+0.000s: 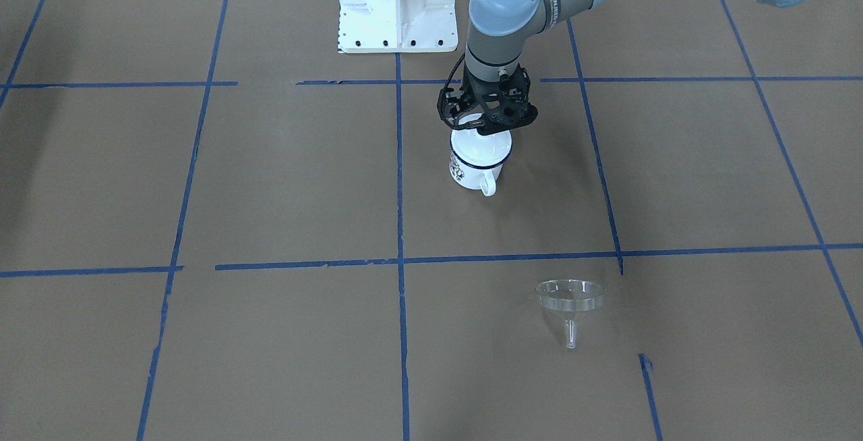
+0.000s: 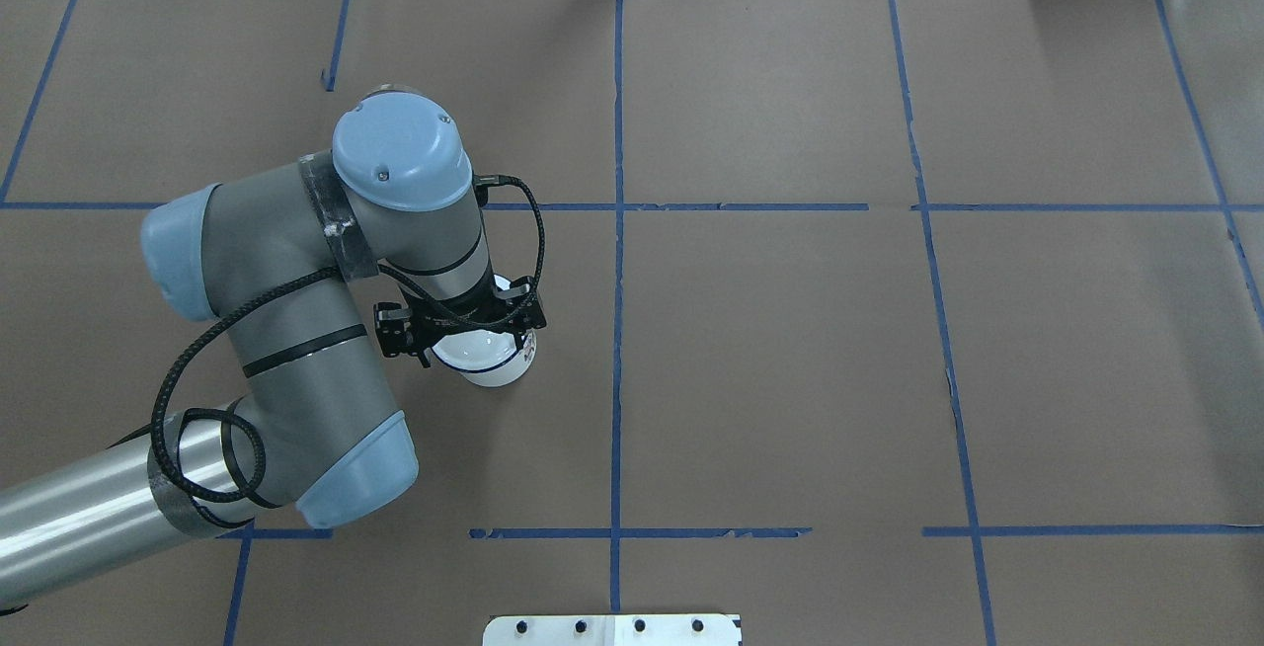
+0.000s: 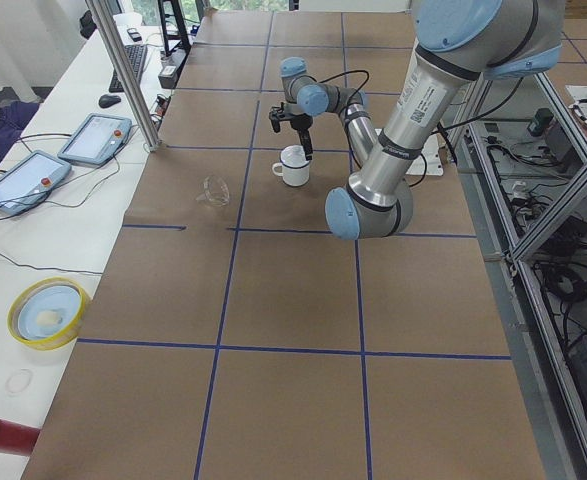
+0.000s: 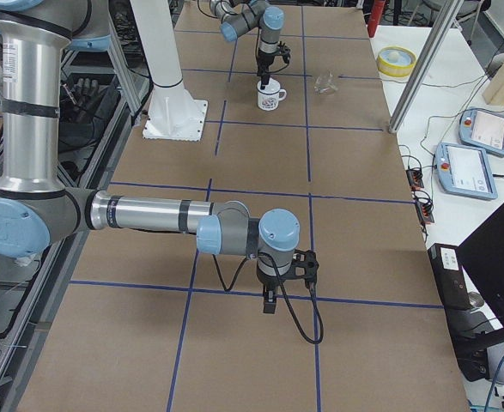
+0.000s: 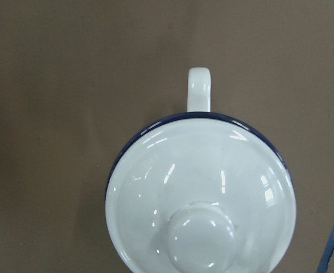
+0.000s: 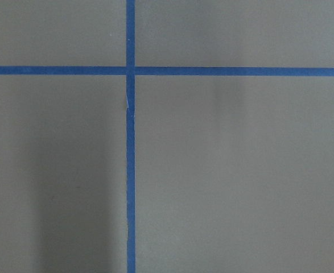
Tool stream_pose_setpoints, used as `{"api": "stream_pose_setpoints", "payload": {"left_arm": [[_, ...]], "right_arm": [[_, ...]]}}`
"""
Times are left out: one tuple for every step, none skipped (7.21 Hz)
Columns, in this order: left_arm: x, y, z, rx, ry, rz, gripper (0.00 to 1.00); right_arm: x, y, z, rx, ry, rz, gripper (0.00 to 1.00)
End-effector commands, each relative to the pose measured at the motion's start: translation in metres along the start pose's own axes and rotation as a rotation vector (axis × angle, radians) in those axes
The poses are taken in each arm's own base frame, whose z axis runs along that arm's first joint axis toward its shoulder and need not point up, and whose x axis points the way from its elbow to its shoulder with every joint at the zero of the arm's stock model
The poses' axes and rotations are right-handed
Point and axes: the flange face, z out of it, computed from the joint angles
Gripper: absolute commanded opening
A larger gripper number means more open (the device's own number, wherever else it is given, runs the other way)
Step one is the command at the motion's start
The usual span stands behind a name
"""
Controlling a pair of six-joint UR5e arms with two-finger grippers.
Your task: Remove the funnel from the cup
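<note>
The clear funnel (image 1: 570, 298) rests on the brown table, its stem towards the camera, well apart from the cup; it also shows in the left side view (image 3: 213, 190). The white cup (image 1: 472, 170) with the dark blue rim stands upright, its handle (image 5: 199, 91) pointing away from the robot. A round white domed lid (image 5: 201, 193) with a knob covers it. My left gripper (image 1: 480, 125) hangs straight down right over the lid's knob; its fingers are open. My right gripper (image 4: 270, 305) points down over bare table far from both; it is open.
The white robot base (image 1: 398, 6) stands just behind the cup. Blue tape lines (image 6: 130, 142) mark the brown paper in squares. A yellow bowl (image 3: 45, 312) and control tablets (image 3: 95, 138) sit on the white bench beyond the table's far edge.
</note>
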Motion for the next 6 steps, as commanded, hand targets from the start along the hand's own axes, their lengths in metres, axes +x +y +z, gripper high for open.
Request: {"api": "stream_pose_setpoints", "payload": {"left_arm": [[0.000, 0.004, -0.006, 0.002, 0.011, 0.007, 1.00], [-0.001, 0.006, -0.016, 0.009, 0.027, 0.012, 1.00], [-0.012, -0.001, -0.046, 0.041, 0.064, 0.002, 1.00], [-0.031, -0.017, -0.091, 0.100, 0.118, -0.012, 1.00], [-0.053, -0.036, -0.130, 0.159, 0.163, -0.041, 1.00], [-0.069, -0.055, -0.152, 0.206, 0.177, -0.033, 1.00]], "right_arm": [[0.000, 0.000, 0.000, 0.000, 0.000, 0.000, 1.00], [0.000, 0.000, 0.000, 0.000, 0.000, 0.000, 1.00], [0.000, 0.000, 0.000, 0.000, 0.000, 0.000, 1.00], [0.000, 0.000, 0.000, 0.000, 0.000, 0.000, 1.00], [0.000, 0.000, 0.000, 0.000, 0.000, 0.000, 1.00], [0.000, 0.000, 0.001, -0.001, 0.000, 0.001, 1.00]]}}
